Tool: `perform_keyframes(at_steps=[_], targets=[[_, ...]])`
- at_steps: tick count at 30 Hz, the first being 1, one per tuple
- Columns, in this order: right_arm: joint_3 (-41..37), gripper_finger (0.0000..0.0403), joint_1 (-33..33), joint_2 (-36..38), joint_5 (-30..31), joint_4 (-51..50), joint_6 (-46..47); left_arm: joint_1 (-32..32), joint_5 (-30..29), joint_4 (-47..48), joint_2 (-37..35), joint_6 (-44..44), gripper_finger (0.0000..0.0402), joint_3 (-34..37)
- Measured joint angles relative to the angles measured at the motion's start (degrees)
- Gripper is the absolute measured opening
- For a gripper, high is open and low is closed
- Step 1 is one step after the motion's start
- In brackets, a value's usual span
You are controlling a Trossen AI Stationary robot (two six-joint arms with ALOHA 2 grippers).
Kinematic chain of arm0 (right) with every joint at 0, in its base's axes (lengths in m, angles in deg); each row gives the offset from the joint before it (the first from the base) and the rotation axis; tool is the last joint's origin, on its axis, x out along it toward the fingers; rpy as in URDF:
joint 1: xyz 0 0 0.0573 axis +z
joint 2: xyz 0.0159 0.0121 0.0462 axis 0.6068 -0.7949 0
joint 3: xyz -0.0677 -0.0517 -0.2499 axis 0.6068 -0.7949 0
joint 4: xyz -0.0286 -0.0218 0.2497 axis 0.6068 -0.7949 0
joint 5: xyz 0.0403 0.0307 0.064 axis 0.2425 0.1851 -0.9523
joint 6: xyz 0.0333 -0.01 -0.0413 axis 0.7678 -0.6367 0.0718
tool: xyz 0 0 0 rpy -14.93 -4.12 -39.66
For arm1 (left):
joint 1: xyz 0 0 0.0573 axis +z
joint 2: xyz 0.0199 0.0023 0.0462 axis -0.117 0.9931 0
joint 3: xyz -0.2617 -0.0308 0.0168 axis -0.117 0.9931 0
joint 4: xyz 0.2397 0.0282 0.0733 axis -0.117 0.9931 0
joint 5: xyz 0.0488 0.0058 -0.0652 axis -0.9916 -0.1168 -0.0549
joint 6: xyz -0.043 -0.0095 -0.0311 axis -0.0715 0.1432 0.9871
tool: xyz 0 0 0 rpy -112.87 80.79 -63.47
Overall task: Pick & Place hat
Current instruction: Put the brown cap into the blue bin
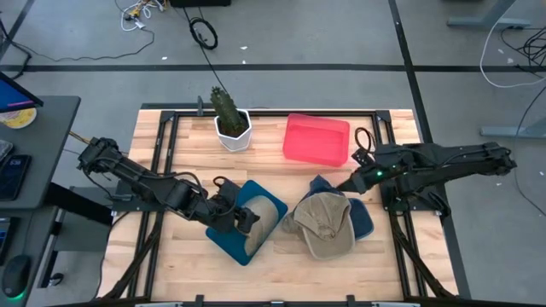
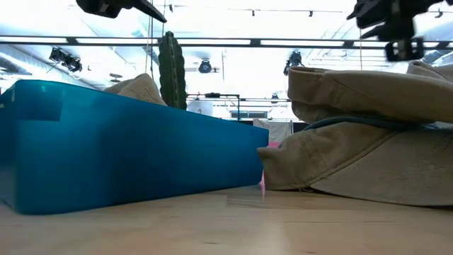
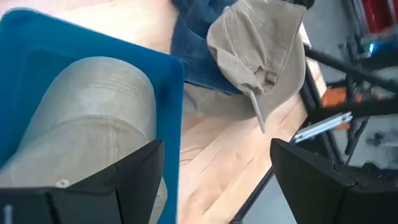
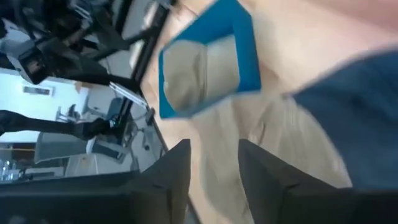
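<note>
A potted cactus (image 1: 229, 118) stands in a white faceted pot at the far edge of the wooden tabletop (image 1: 388, 251) — upright, near the middle. Just beside it, toward the right arm's side, lies a pink tray (image 1: 316, 139). Off the tabletop on the left sits a grey side desk (image 1: 43, 145), and black cables (image 1: 203, 32) trail across the grey floor (image 1: 341, 34) — one white bundle too.

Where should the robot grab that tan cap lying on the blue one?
Probably the crumpled tan fabric cap is best pinched at its brim, coming straight down from above: it lies loosely draped over the dark blue cap, so a raised fold or the brim edge offers something thin for the right gripper to close on.
</note>
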Motion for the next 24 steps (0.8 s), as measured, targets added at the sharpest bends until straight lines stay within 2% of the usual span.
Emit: perform_keyframes(at_steps=[4,9,18,24], targets=[[7.15,0.0116,3.22,-0.77,2.45,-9.34,5.56,0.00,-0.02,0.02,0.00,-4.39,0.0297,0.00],[14.13,0.0111,9.06,-3.51,7.22,-16.16,13.38,0.11,-0.01,-0.01,0.00,-9.11,0.0297,0.00],[14.65,0.0111,22.80,-12.64,7.03,-27.01,28.73,0.76,0.07,-0.32,0.00,-13.35,0.0297,0.00],[14.65,0.0124,26.75,-17.39,7.24,-27.90,33.09,0.77,0.07,-0.37,-0.02,-13.86,0.0297,0.00]])
